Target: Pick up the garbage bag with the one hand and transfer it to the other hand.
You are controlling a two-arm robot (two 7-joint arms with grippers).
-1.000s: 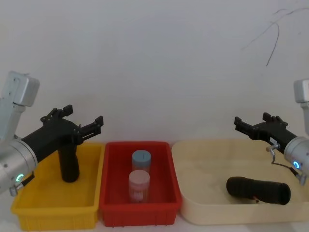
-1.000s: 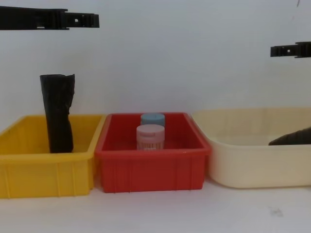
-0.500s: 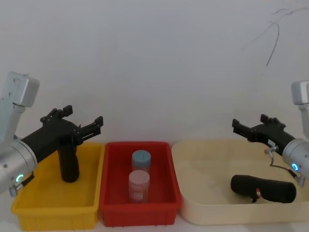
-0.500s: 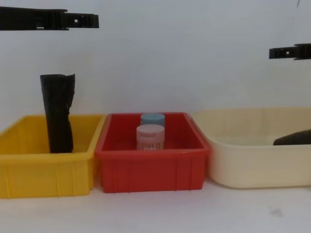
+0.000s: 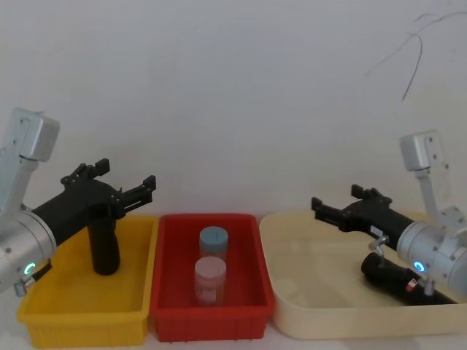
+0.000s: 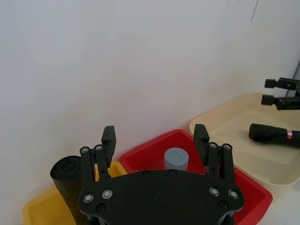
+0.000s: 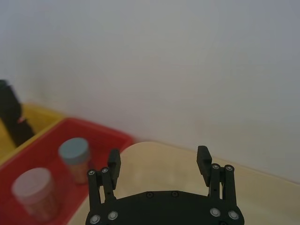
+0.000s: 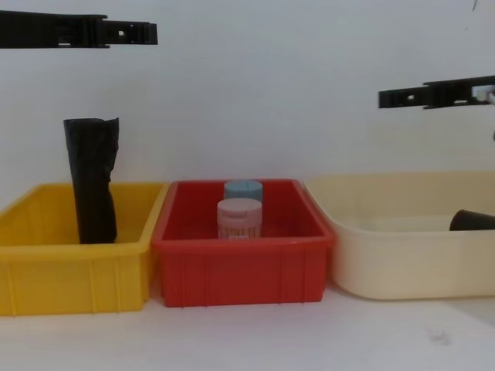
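The garbage bag (image 5: 394, 278), a black roll with a red-and-white label, lies on its side in the cream tub (image 5: 292, 306) at the right. It also shows in the left wrist view as the garbage bag (image 6: 274, 135) and in the chest view as a dark end (image 8: 472, 220) behind the tub wall. My right gripper (image 5: 337, 198) hovers open above the tub, up and left of the bag, and its arm hides the bag's right end. Its empty fingers (image 7: 203, 159) point toward the red bin. My left gripper (image 5: 125, 175) is open and empty above the yellow bin.
A taller black roll (image 5: 104, 248) stands upright in the yellow bin (image 5: 73, 313). The red bin (image 5: 211, 321) in the middle holds a blue-lidded jar (image 5: 214, 239) and a pink-lidded jar (image 5: 210, 277). A white wall stands close behind the bins.
My right gripper has swung left and a little lower over the cream tub. The garbage bag has shifted slightly right in the tub. The left arm has not moved.
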